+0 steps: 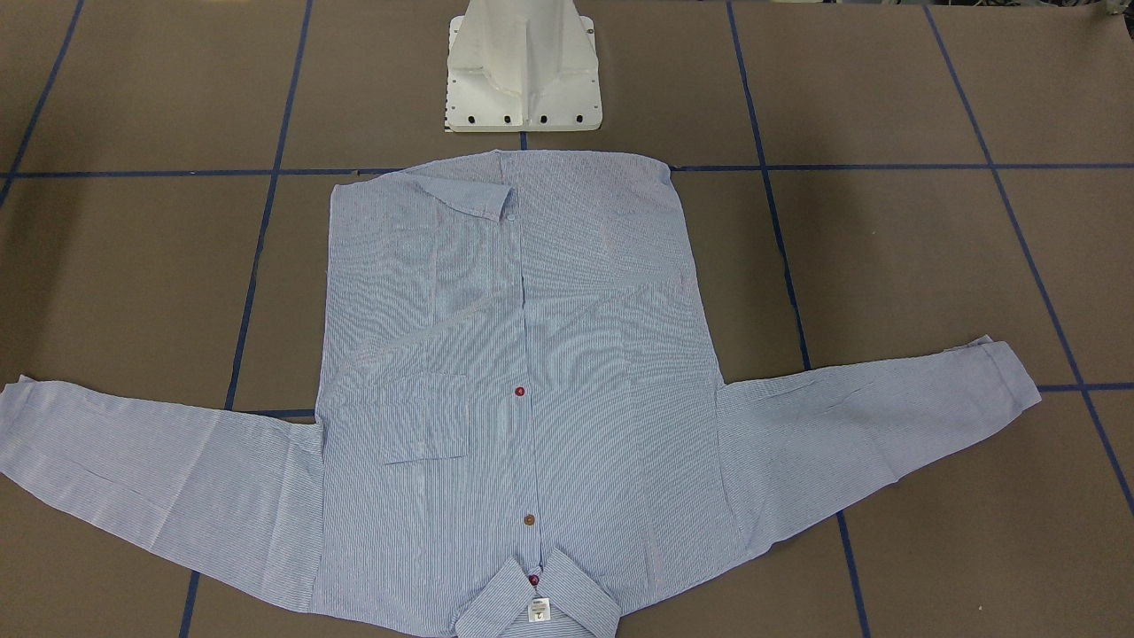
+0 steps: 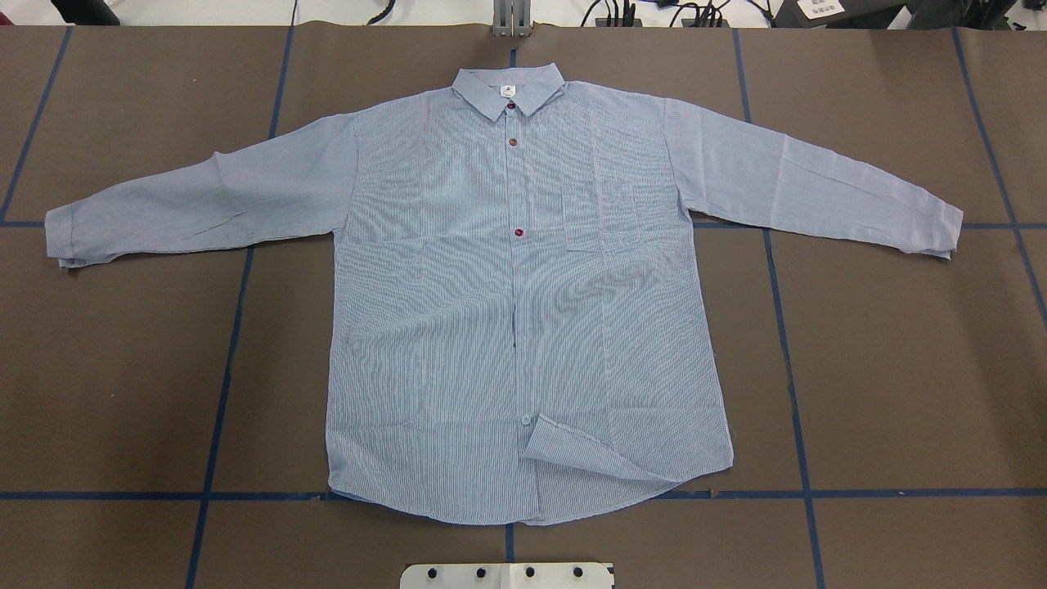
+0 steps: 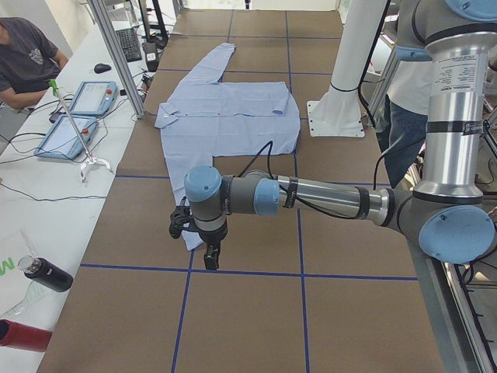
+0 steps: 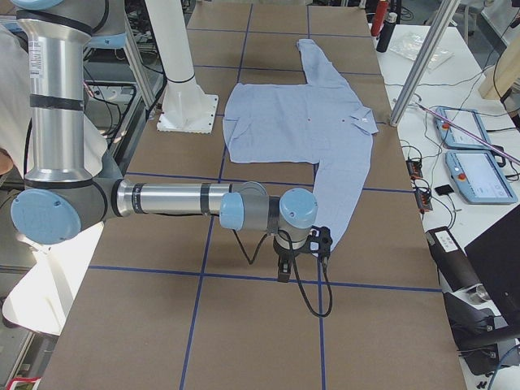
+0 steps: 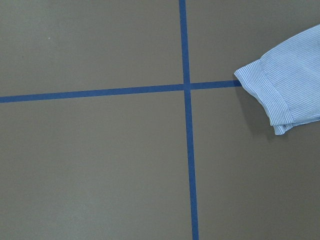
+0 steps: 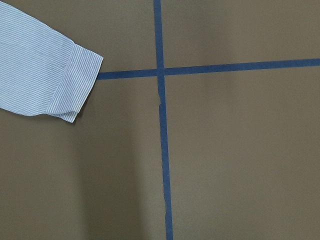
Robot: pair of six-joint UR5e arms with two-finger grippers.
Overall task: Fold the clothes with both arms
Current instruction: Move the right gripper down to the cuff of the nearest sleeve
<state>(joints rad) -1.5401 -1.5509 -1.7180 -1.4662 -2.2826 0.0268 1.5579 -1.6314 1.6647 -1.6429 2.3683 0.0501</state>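
The light blue striped shirt (image 2: 523, 311) lies flat and face up on the brown table, both sleeves spread sideways and its collar (image 1: 536, 602) away from the robot. One hem corner (image 2: 572, 454) is turned over. My left arm (image 3: 311, 198) reaches out low, and its gripper (image 3: 211, 256) hangs just past the near sleeve's cuff (image 5: 280, 90). My right arm (image 4: 171, 199) mirrors it, with its gripper (image 4: 283, 272) beside the other cuff (image 6: 65, 85). I cannot tell whether either gripper is open or shut. No fingers show in the wrist views.
The white pedestal base (image 1: 523, 71) stands just behind the shirt's hem. Blue tape lines (image 2: 221, 368) grid the table. A side bench holds control tablets (image 3: 78, 116) and bottles (image 3: 43, 273), with a person seated (image 3: 27, 54) there. Another person (image 3: 404, 116) stands behind the robot.
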